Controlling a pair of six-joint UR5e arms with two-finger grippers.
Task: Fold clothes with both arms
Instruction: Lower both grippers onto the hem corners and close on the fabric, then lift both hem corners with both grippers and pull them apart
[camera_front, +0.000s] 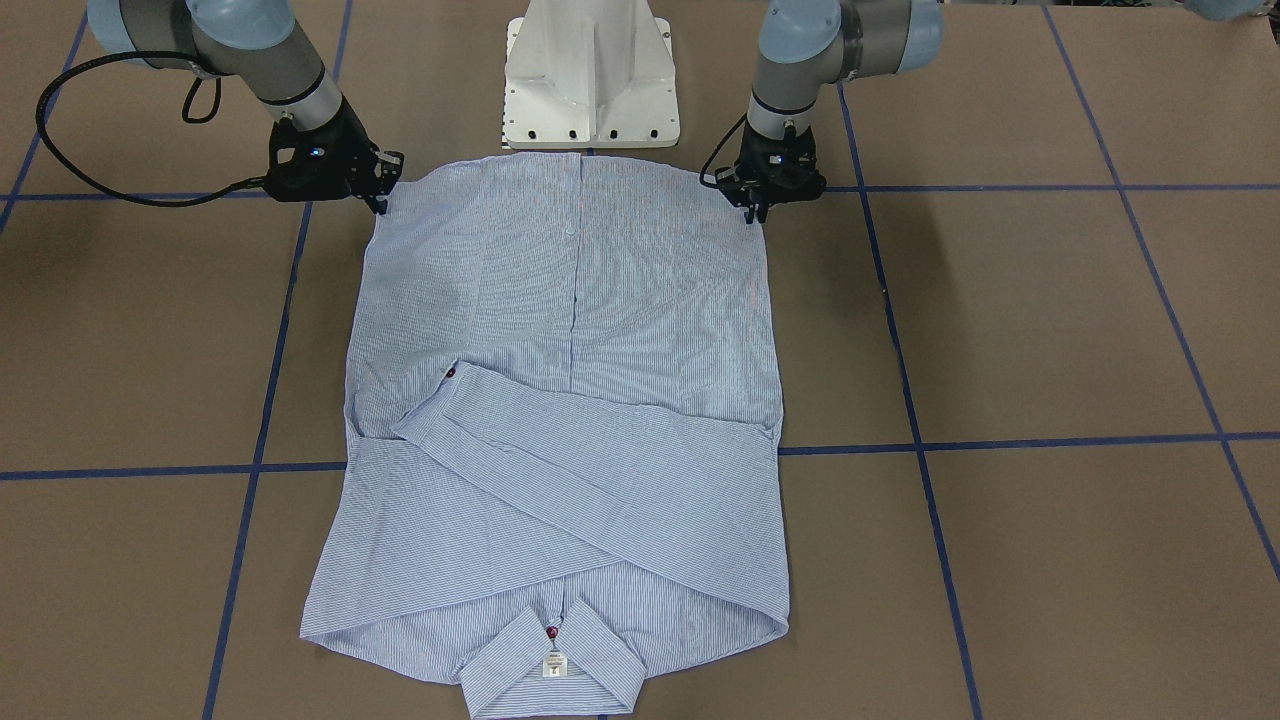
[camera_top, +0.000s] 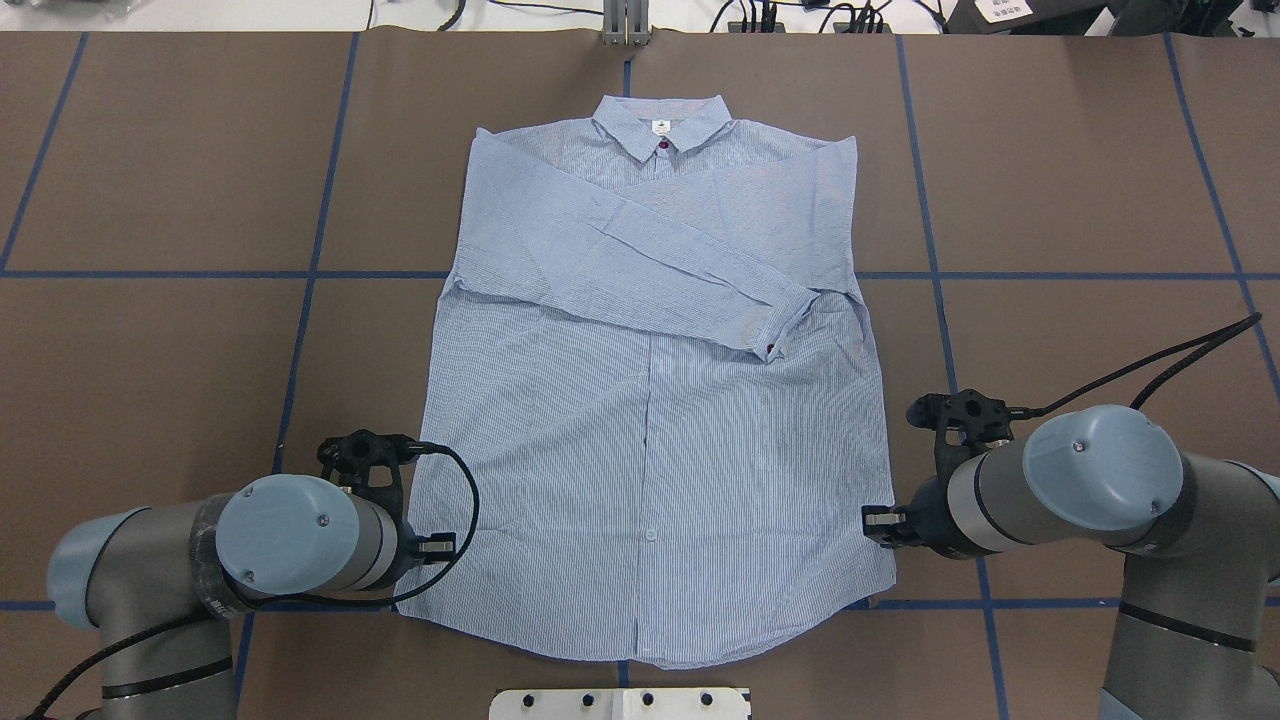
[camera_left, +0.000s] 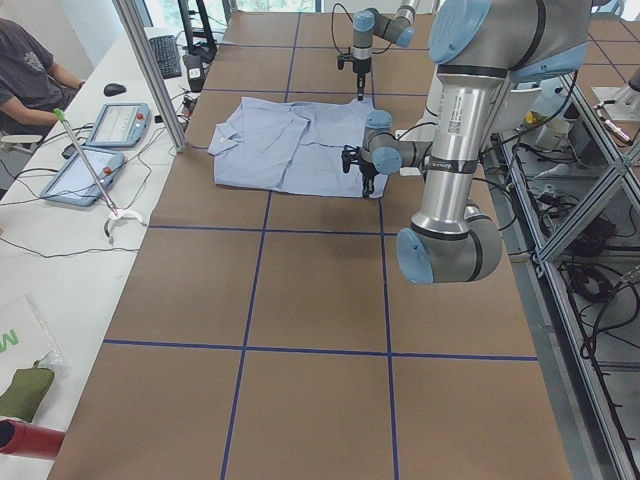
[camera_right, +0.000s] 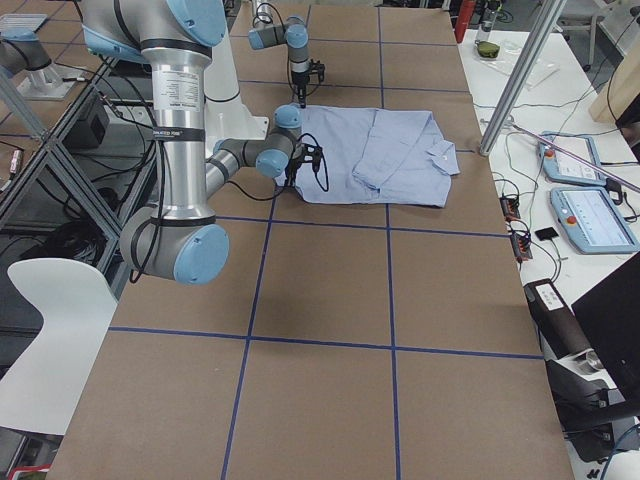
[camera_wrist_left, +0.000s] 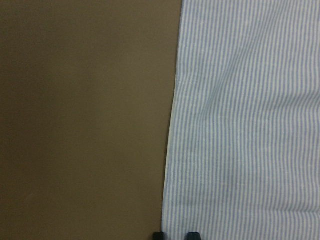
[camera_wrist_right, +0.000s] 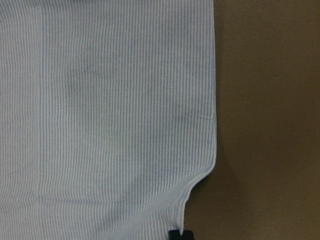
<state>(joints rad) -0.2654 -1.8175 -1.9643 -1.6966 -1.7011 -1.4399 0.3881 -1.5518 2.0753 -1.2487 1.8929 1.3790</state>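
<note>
With the left gripper (camera_front: 757, 208), pinching in narrow on the side edge of the shirt (camera_top: 650, 450) close to the hem, tips nearly touching. Doing the same with the right gripper (camera_front: 380, 202) on the opposite hem corner. Looking like biting cloth with the right gripper only, the left still closing, going by the wrist views, though lying mostly flat, with the right gripper's corner lifted a little. Spreading out front-up between the two grippers, with both sleeves (camera_top: 640, 255) crossed over the chest and the collar (camera_top: 660, 125) way out on the far side from them. So probably sitting right at the start of the bottom-to-collar fold. Next up, guessing: lifting both corners together and level, then carrying them away from the grippers' side toward the collar, keeping the hem taut to avoid sagging in the middle. Working on a brown table (camera_top: 150, 400) crossed with blue tape lines (camera_top: 200, 272), white pedestal base (camera_top: 620, 703) just behind the grippers. Way off past the shirt's collar end, seeing a person (camera_left: 30, 65) sitting at a white desk (camera_left: 60, 230) with two tablets (camera_left: 118, 125) and a keyboard (camera_left: 165, 55).
</note>
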